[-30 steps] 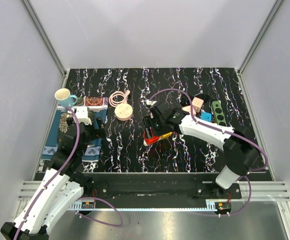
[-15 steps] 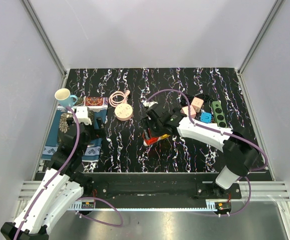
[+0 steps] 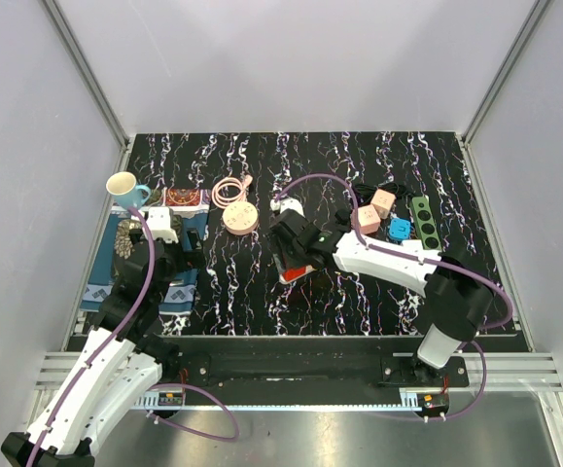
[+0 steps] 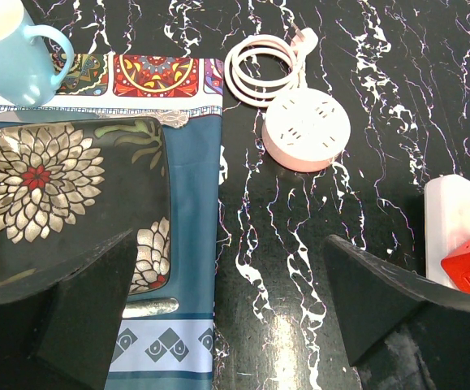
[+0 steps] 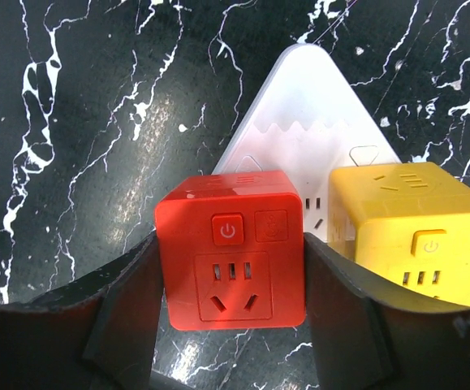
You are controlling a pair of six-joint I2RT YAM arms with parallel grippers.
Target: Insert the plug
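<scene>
My right gripper [image 5: 233, 272] is shut on a red cube plug [image 5: 230, 260], its fingers pressed on both sides. The cube stands at the near edge of a white triangular power strip [image 5: 308, 106], next to a yellow cube plug [image 5: 405, 227] standing on the strip. I cannot tell whether the red cube is seated. In the top view the right gripper [image 3: 296, 255] covers most of the red cube [image 3: 290, 276] at mid-table. My left gripper [image 4: 226, 309] is open and empty above the table beside a blue cloth [image 4: 194, 244]. It also shows in the top view [image 3: 192, 241].
A round pink power strip [image 3: 240, 218] with a coiled cord lies left of the white strip. A blue cup [image 3: 125, 187] and a patterned plate [image 4: 56, 195] sit on the cloth. Pink cubes [image 3: 383, 201], a blue cube [image 3: 399, 228] and a green strip [image 3: 422, 218] lie at right.
My right gripper has turned a little with the red cube, and the arm now hides the yellow cube in the top view. The left arm has not moved.
</scene>
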